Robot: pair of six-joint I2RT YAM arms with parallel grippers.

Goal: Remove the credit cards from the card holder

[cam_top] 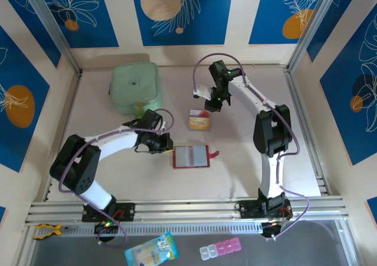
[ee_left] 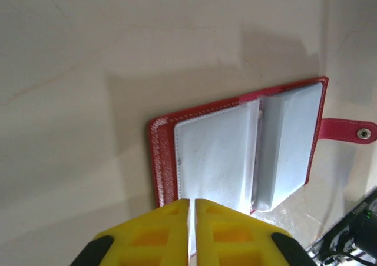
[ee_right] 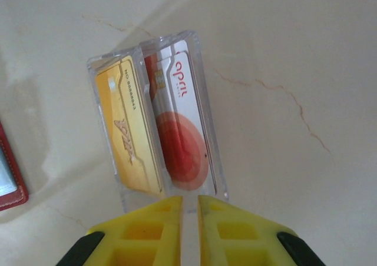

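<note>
Card holder (cam_top: 190, 156) lies open mid-table (cam_top: 247, 160), long axis left-right, snap tab (cam_top: 213, 155) pointing right; left gripper (cam_top: 169, 143), fingers together, just left. Farther, credit cards (cam_top: 199, 120) in clear sleeve by right gripper (cam_top: 212, 106), fingers together; mint-green pouch (cam_top: 134, 87) far left

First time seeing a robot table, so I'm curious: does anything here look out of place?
Nothing looks spilled or broken. One oddity: the credit cards lie apart from the open card holder, yet they still seem tucked inside a loose clear plastic sleeve.
</note>
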